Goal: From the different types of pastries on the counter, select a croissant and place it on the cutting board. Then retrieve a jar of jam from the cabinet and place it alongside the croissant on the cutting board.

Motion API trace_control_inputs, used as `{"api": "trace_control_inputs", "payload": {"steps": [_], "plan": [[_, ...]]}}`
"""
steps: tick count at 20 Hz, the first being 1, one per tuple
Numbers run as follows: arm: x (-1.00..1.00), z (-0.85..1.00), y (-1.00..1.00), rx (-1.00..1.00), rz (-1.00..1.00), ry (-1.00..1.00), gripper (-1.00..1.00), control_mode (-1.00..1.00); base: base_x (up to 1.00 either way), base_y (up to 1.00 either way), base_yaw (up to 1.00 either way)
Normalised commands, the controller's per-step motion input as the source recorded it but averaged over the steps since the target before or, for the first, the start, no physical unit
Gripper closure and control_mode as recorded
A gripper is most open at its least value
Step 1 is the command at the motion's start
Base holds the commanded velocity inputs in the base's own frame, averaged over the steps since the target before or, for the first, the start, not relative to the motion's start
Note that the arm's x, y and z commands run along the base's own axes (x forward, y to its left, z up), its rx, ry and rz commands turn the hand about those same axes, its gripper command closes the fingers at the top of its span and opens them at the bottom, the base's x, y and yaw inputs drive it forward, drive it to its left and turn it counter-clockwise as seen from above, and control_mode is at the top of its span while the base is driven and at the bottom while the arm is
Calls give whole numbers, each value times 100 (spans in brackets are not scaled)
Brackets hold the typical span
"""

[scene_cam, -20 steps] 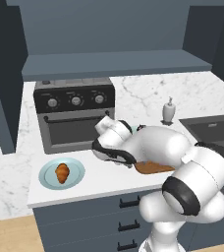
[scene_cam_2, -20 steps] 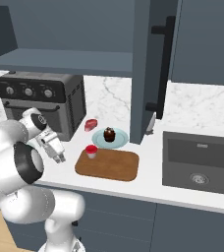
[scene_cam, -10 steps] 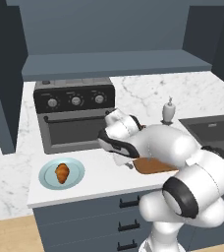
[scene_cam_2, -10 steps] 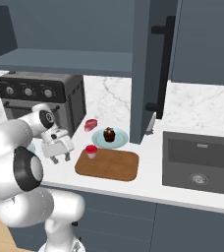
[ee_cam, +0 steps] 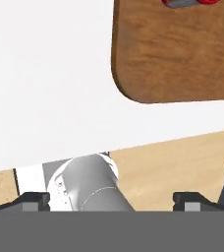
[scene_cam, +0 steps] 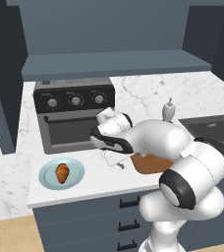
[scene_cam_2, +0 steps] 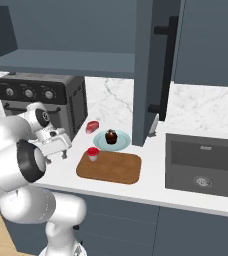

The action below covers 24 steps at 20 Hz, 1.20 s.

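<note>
The golden-orange croissant (scene_cam: 61, 173) lies on a light blue plate (scene_cam: 76, 175) at the counter's front left. My gripper (scene_cam: 113, 159) hangs open and empty just above the counter (scene_cam_2: 151, 182), between that plate and the cutting board (scene_cam_2: 111, 168). The red-lidded jar of jam (scene_cam_2: 92, 153) stands on the board's far-left corner, right of the gripper (scene_cam_2: 57, 151). In the hand view the board (ee_cam: 182, 59) fills the upper right, the jar (ee_cam: 187, 2) is cut off by the top edge, and both fingertips (ee_cam: 35, 199) stand wide apart. The cabinet recess (scene_cam: 114, 44) is above.
A dark cupcake (scene_cam_2: 111, 136) sits on a second blue plate (scene_cam_2: 122, 143) behind the board, with a small red item (scene_cam_2: 91, 126) beside it. A black toaster oven (scene_cam: 74, 118) stands behind the gripper. A soap dispenser (scene_cam: 169, 110) and sink (scene_cam_2: 206, 167) are to the right.
The hand has turned at the wrist and drifted slightly toward the cutting board. It has stayed open, and nothing on the counter has moved.
</note>
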Motion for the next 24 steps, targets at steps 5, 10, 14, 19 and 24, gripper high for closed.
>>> {"api": "trace_control_inputs", "payload": {"steps": [5,10,14,19,24], "plan": [[38,-4,13,15,20,-13,-100,-100,0,0,0],[43,-7,22,18,16,-13,-100,-100,0,0,0],[25,-1,24,22,18,-5,-100,-100,0,0,0],[16,0,26,26,20,-6,-100,-100,0,0,0],[0,0,35,21,12,-1,-100,-100,0,0,0]]}}
